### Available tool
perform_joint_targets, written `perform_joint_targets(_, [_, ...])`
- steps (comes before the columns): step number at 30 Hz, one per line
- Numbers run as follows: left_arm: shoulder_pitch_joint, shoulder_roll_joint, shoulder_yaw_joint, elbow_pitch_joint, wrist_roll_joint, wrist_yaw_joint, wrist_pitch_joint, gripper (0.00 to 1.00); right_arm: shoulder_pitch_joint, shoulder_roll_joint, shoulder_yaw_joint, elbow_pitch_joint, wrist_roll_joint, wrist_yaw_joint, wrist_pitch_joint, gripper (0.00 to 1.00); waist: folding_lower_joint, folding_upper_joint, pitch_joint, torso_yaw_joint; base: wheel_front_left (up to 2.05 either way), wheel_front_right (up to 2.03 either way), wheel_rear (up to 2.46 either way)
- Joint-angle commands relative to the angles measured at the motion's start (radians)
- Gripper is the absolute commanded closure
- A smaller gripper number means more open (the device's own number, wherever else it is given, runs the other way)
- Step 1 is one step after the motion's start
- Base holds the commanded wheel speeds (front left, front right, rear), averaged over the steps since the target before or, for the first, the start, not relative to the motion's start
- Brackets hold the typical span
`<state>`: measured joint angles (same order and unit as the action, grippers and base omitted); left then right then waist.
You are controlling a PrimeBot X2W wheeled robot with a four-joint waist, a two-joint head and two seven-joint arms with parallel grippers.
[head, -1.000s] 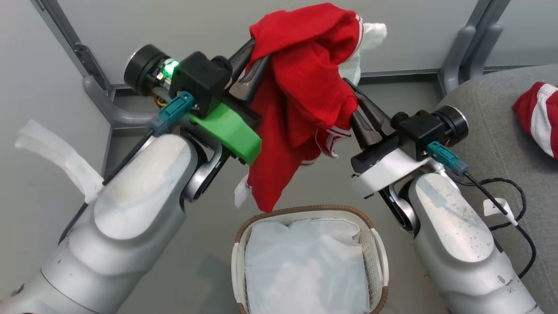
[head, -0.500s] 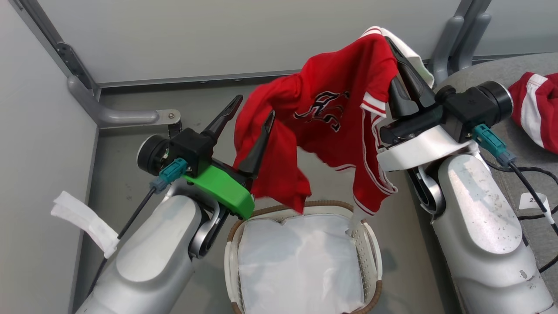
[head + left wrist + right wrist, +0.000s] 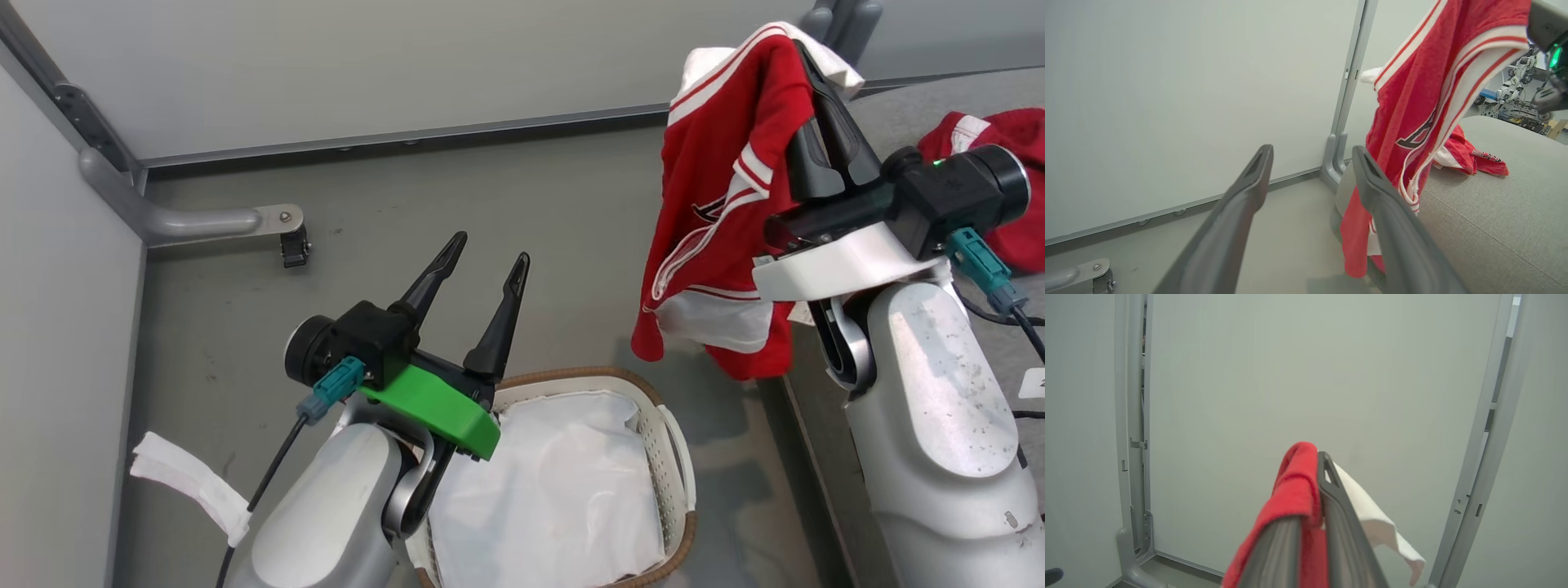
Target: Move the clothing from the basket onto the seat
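- My left tool stands wide open and holds nothing, its two dark fingers raised over the floor just behind the basket.
- My right tool is clamped tight on a red sports garment with white stripes, pinched near its top edge.
- That garment hangs free in the air beside the rounded edge of the grey seat, clear of the basket.
- A second red garment lies on the seat.
- Inside the basket lies a white liner sheet.
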<state>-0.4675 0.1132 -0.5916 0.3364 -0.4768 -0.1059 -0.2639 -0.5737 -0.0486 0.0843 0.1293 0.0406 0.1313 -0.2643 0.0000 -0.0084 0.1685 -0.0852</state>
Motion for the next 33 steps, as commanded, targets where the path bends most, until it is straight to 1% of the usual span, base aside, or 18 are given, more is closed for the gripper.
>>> perform_joint_targets(1, [0.019, -0.004, 0.011, -0.003, 0.020, -0.008, 0.000, 0.00, 0.011, -0.003, -0.014, -0.006, -0.007, -0.001, 0.000, 1.00, 0.0000, 0.0084, 0.007, -0.019, 0.00, 0.00, 0.00])
perform_joint_targets(6, [0.027, -0.007, 0.023, 0.003, 0.069, -0.015, -0.001, 0.00, 0.012, -0.004, -0.054, -0.008, -0.022, -0.001, 0.000, 1.00, 0.0000, 0.0084, 0.032, -0.083, 0.00, 0.00, 0.00])
perform_joint_targets(10, [0.024, -0.009, 0.032, 0.011, 0.100, -0.018, -0.001, 0.00, 0.009, -0.003, -0.086, -0.019, -0.032, -0.001, 0.000, 1.00, 0.0000, 0.0084, 0.062, -0.162, 0.00, 0.00, 0.00])
perform_joint_targets(17, [-0.002, -0.004, 0.017, 0.034, 0.140, -0.023, -0.001, 0.00, 0.005, -0.003, -0.124, -0.034, -0.029, -0.001, 0.000, 1.00, 0.0000, 0.0084, 0.116, -0.322, 0.00, 0.00, 0.00])
perform_joint_targets(21, [-0.014, -0.001, -0.002, 0.046, 0.148, -0.024, -0.001, 0.00, 0.020, -0.003, -0.147, -0.037, -0.032, -0.001, 0.000, 1.00, 0.0000, 0.0084, 0.135, -0.388, 0.00, 0.00, 0.00])
perform_joint_targets(23, [-0.020, 0.000, -0.010, 0.049, 0.150, -0.025, -0.001, 0.00, 0.025, -0.002, -0.157, -0.038, -0.032, -0.001, 0.000, 1.00, 0.0000, 0.0084, 0.141, -0.412, 0.00, 0.00, 0.00])
perform_joint_targets(27, [-0.028, 0.004, -0.029, 0.052, 0.154, -0.026, -0.001, 0.00, 0.033, -0.002, -0.180, -0.032, -0.028, -0.001, 0.000, 1.00, 0.0000, 0.0084, 0.149, -0.439, 0.00, 0.00, 0.00])
perform_joint_targets(33, [-0.037, 0.009, -0.048, 0.050, 0.149, -0.026, -0.001, 0.00, 0.011, -0.002, -0.208, -0.013, -0.035, -0.001, 0.000, 1.00, 0.0000, 0.0084, 0.154, -0.435, 0.00, 0.00, 0.00])
